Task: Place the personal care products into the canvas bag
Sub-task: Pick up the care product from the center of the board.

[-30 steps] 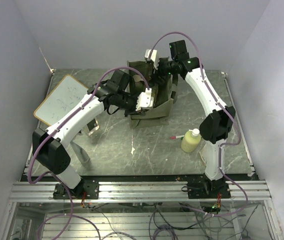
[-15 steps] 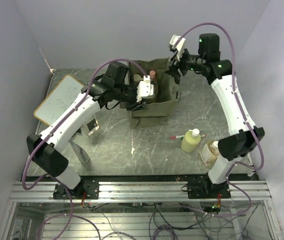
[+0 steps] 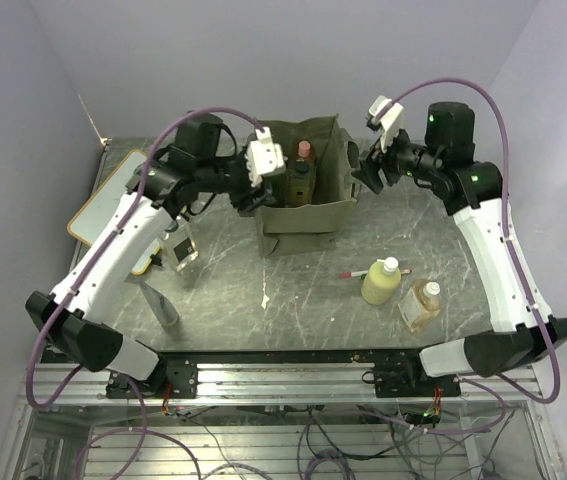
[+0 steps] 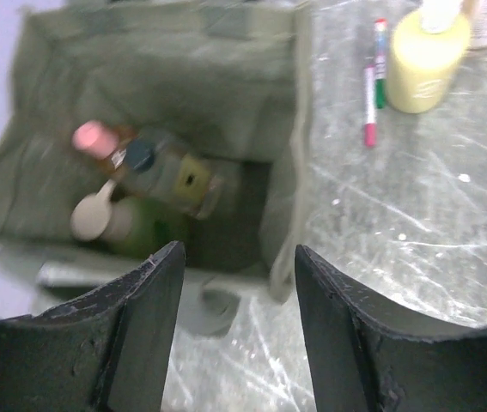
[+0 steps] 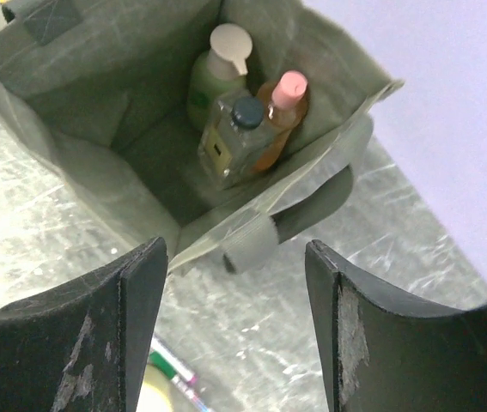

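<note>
The olive canvas bag (image 3: 303,215) stands open at the table's middle back. Inside it lean a slim orange bottle with a pink cap (image 5: 282,103), an amber bottle with a dark cap (image 5: 236,142) and a green bottle with a white pump (image 5: 213,77). My left gripper (image 3: 255,195) hangs open and empty over the bag's left edge (image 4: 183,51). My right gripper (image 3: 368,175) hovers open and empty off the bag's right side. A yellow-green bottle (image 3: 381,281) and an amber square bottle (image 3: 420,305) rest on the table at the front right.
A red-green-white pen (image 3: 358,272) lies just left of the yellow-green bottle. A wood-framed whiteboard (image 3: 113,195) leans at the far left, partly under my left arm. A grey tube (image 3: 163,312) lies near the left front, with a small clear item (image 3: 178,252) behind it.
Both arms have pulled back from the bag, the left going left, the right going right. The left jaws have opened. The bag now stands open and the amber square bottle shows.
</note>
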